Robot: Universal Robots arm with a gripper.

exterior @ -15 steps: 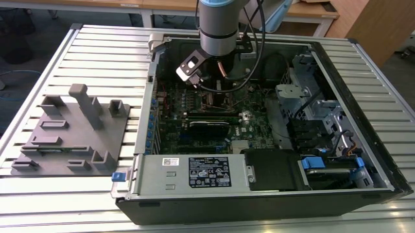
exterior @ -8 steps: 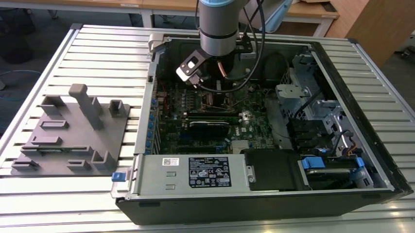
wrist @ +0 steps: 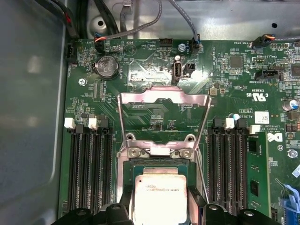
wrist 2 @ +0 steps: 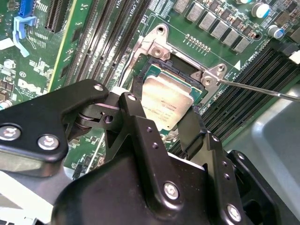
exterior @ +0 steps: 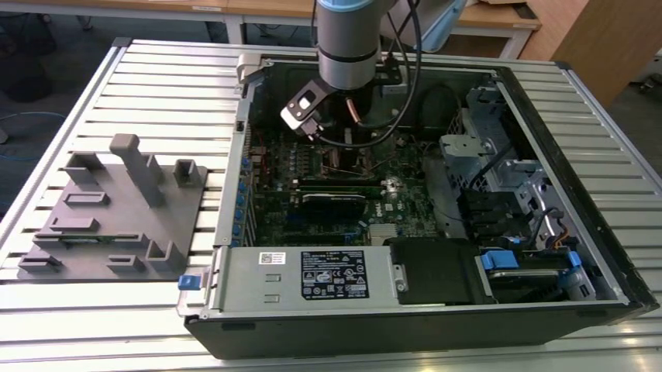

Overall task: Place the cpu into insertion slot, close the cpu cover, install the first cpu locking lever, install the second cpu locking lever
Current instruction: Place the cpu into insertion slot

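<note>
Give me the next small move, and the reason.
Probably ease the chip straight down: the gripper holds it over the socket, whose cover stands open, and it does not look seated yet.

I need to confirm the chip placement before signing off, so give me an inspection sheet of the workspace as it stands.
Surface: slatted metal table bearing an open computer case.
Job's things: the cpu is over the insertion slot; cannot tell whether it is seated. The cpu cover is swung open, and a locking lever stands free.
Clutter: grey fixture tray beside the case, on the exterior view's left.
Grippers: the gripper has its fingers against opposite edges of the cpu.
Cables: black cables hang along the arm; wires run by the board's edge.
Surroundings: wooden desks beyond the table.
</note>
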